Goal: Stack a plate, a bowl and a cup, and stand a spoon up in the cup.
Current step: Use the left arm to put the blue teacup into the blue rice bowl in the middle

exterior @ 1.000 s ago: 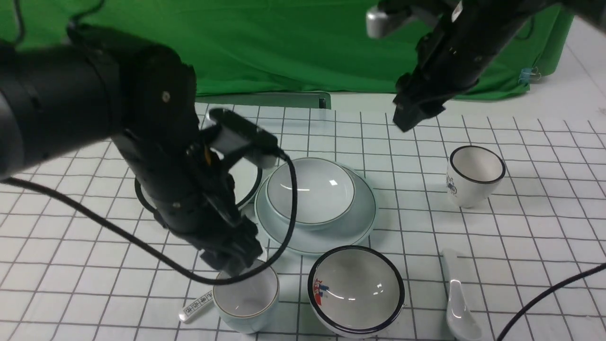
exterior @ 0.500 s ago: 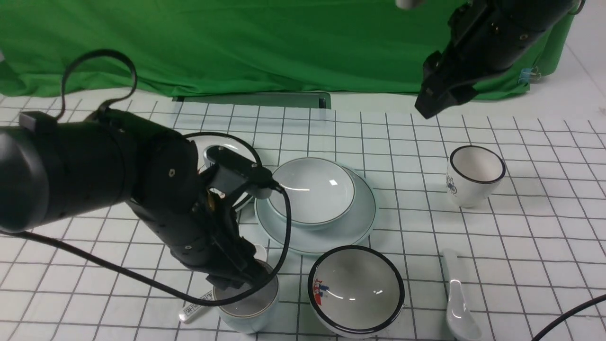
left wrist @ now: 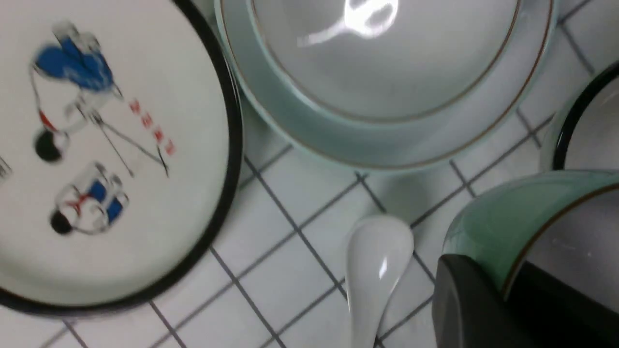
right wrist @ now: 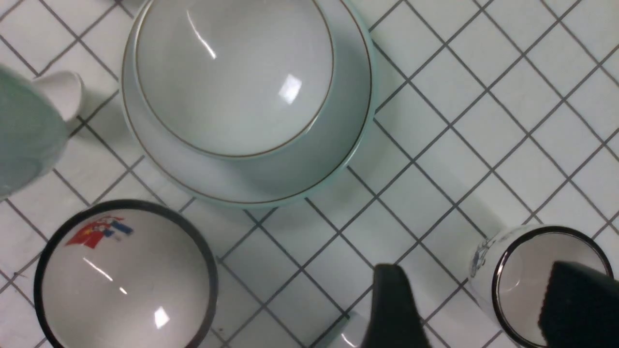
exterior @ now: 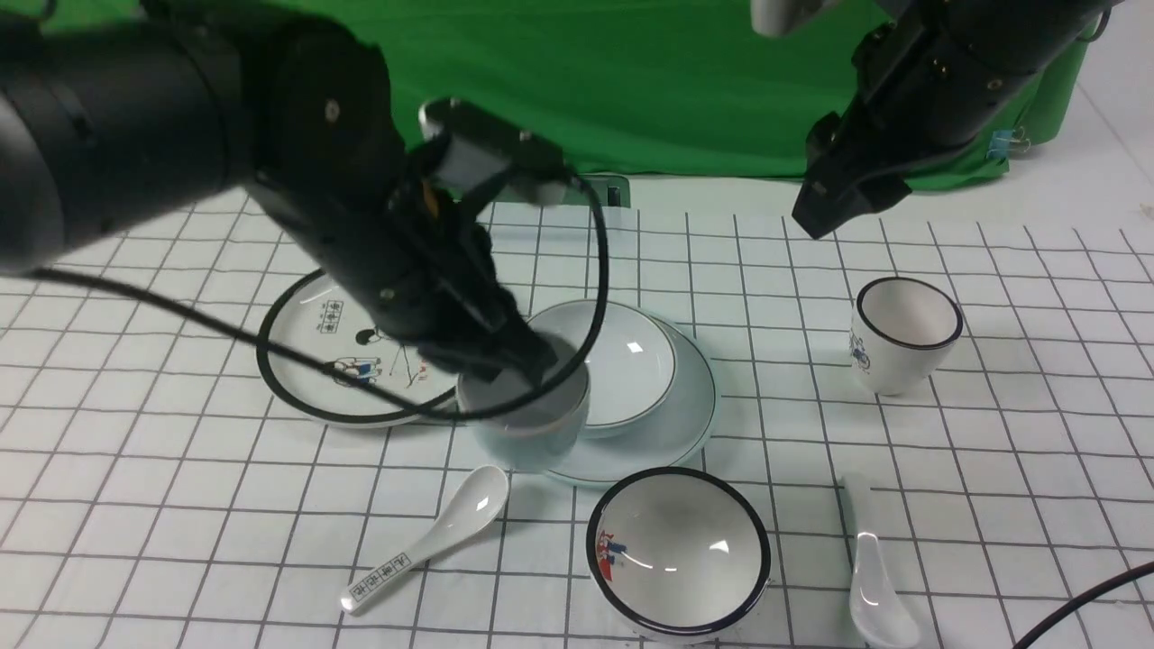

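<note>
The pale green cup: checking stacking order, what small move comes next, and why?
Probably shift it right to centre over the bowl: the left gripper holds the cup at that bowl's left edge, and the bowl already sits on the plate.

Bulky black arms point(exterior: 180, 135), looping black cable point(exterior: 599, 270)

Black-rimmed crockery on a gridded bench point(exterior: 992, 451)

A white plate with cartoon figures point(exterior: 306, 315) lies at the left. Nearer, a white spoon with black characters on its handle point(exterior: 424, 541) lies flat, bowl end up. Right of it, apart, sits a white bowl with a small coloured picture point(exterior: 678, 550). A white cup with a blue picture point(exterior: 904, 333) stands upright far right. Green cloth point(exterior: 649, 90) hangs behind.
</note>
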